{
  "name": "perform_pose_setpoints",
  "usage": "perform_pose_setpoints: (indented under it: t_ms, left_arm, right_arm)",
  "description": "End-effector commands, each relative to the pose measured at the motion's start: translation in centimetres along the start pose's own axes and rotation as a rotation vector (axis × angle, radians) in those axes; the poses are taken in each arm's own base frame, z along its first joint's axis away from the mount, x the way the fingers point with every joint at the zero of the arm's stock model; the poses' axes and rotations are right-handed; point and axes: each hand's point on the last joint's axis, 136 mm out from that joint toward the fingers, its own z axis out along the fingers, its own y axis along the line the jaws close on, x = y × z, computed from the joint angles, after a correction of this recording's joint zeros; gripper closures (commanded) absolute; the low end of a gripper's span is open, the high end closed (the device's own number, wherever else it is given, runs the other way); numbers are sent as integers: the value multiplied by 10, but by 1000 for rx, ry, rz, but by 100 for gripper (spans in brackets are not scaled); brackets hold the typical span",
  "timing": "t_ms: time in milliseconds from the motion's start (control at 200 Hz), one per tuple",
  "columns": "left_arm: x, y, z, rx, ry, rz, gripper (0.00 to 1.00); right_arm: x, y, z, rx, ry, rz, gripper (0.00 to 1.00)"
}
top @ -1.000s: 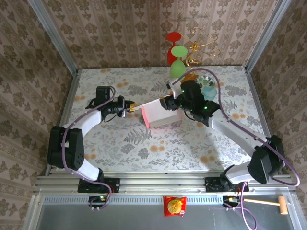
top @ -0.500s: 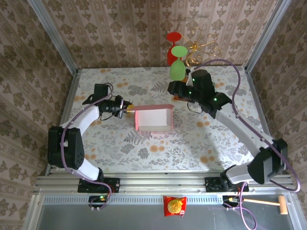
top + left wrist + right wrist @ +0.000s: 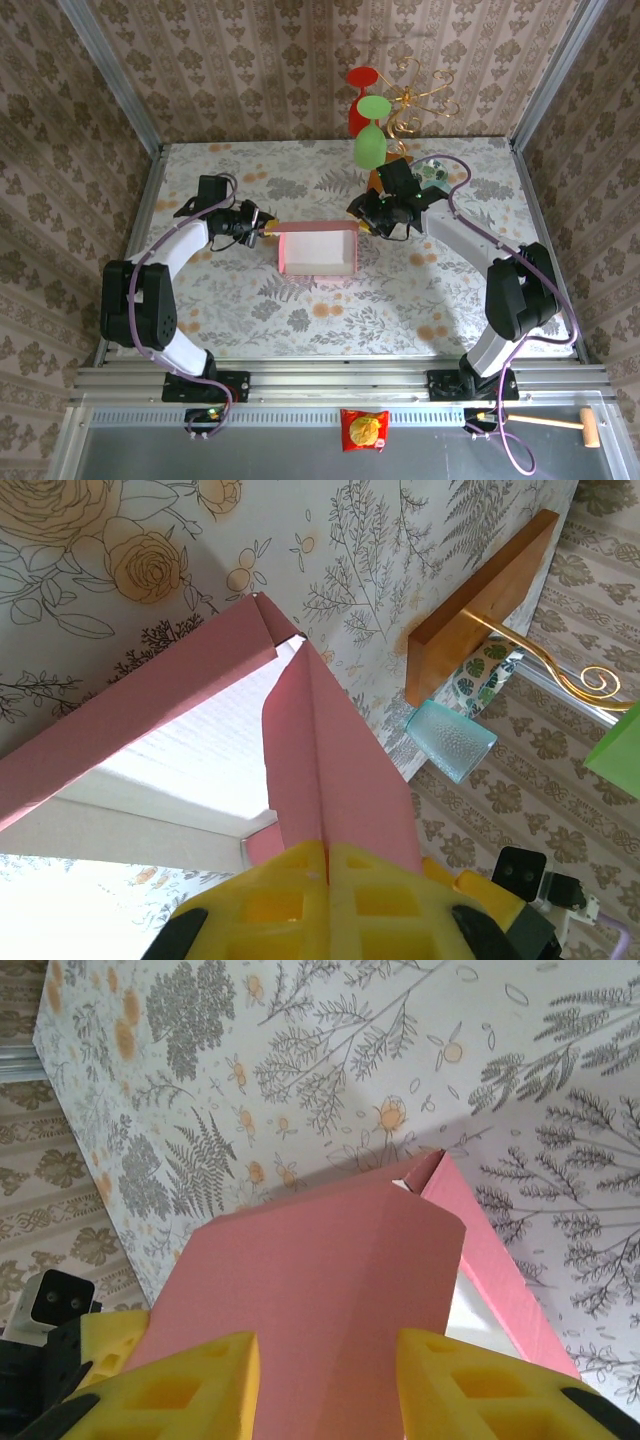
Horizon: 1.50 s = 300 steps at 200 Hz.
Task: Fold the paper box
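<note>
The paper box (image 3: 318, 252) sits open on the worktop (image 3: 250, 300), near the wooden stand (image 3: 480, 600). The left end effector (image 3: 266, 227) clamps the left end of the raised back wall. The right end effector (image 3: 363, 224), fingers apart, straddles the right end of the same wall. We close squarely on the crease.

A flat table (image 3: 300, 310) covered in white cloth printed with grey ferns and orange flowers; a pink thin cardboard box (image 3: 318, 250) sits mid-table; a brown wooden slab (image 3: 480, 595) and a pale-blue textured glass (image 3: 450, 740) lie at the far side.

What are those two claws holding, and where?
The left claw pinches a side flap of the paper box; the right claw, open, straddles the other end of the same flap.
</note>
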Motion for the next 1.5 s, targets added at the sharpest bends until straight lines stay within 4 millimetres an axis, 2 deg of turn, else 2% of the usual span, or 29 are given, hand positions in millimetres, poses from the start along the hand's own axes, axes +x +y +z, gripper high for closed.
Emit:
perform_pose_setpoints:
  t_ms: [0, 375, 560, 940, 1195, 1495]
  left_arm:
    - [-2, -2, 3, 5, -5, 0, 100]
    - [5, -27, -6, 76, 1, -13, 100]
    - [15, -40, -16, 111, 8, -9, 100]
    - [21, -34, -12, 117, 19, -17, 100]
    - [11, -20, 2, 79, 18, 7, 100]
    - [-5, -2, 19, 30, 22, 40, 100]
  right_arm:
    - [7, -6, 8, 3, 62, 78, 59]
    - [13, 4, 7, -19, 119, 127, 62]
    - [16, 11, -2, -30, 132, 168, 64]
    - [23, 16, 5, -40, 167, 206, 73]
    - [14, 7, 30, -17, 158, 128, 80]
    - [7, -2, 58, 6, 179, 72, 83]
